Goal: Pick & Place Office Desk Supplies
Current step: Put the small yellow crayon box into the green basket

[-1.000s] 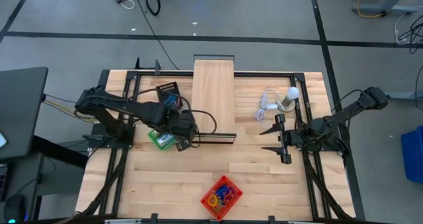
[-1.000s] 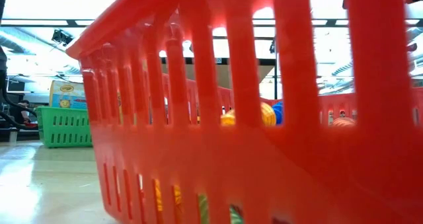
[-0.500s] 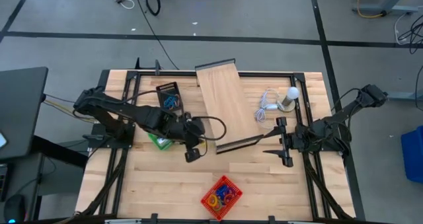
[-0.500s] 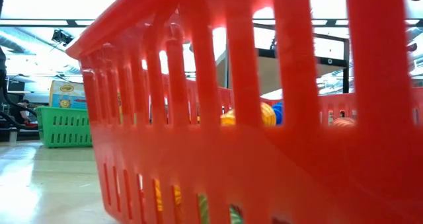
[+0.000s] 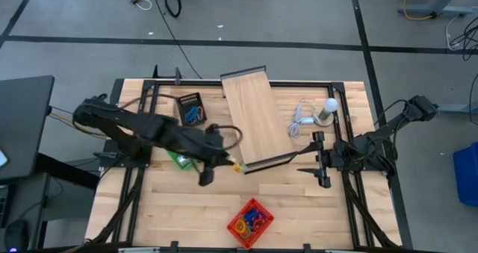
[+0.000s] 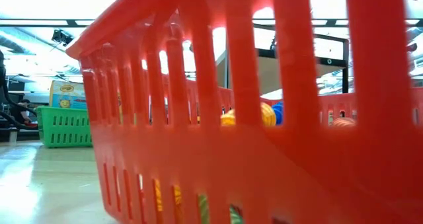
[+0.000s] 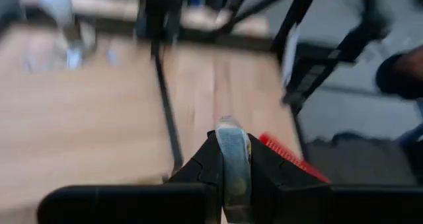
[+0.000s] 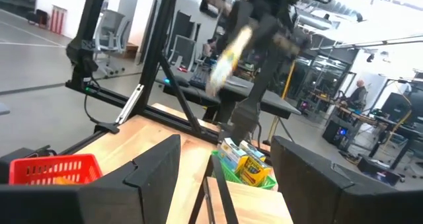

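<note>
My left gripper (image 5: 234, 165) hangs above the table's middle, near the wooden box's near end, shut on a small yellow piece (image 5: 237, 166). That piece shows as a blurred yellow-and-pale strip (image 8: 230, 52) in the right wrist view. A green basket (image 5: 178, 160) with crayon boxes (image 8: 248, 164) stands on the table under the left arm. A black basket (image 5: 190, 108) holds blue loops. A red basket (image 5: 250, 222) with coloured loops sits near the front edge. My right gripper (image 5: 304, 160) waits open at the right, touching nothing. My left gripper pinches the small yellow piece between its two fingers (image 7: 213, 159); the piece's narrow pale edge (image 7: 231, 151) shows between them. The piece sticks out past the fingertips, slanting downward (image 8: 221, 69), lifted clear of the table. Blur hides which part is gripped.
A long pale wooden box (image 5: 256, 122) lies slantwise across the middle, its near end toward the right gripper. A white bulb with a coiled cable (image 5: 320, 113) stands at the back right. The red basket's wall (image 6: 264, 151) fills the low view.
My left gripper has risen from the green basket and gone toward the table's right and near side, tipping from pointing down to about halfway to level, with the yellow piece in its fingers. The wooden box has swung, its near end moving right, then stayed.
</note>
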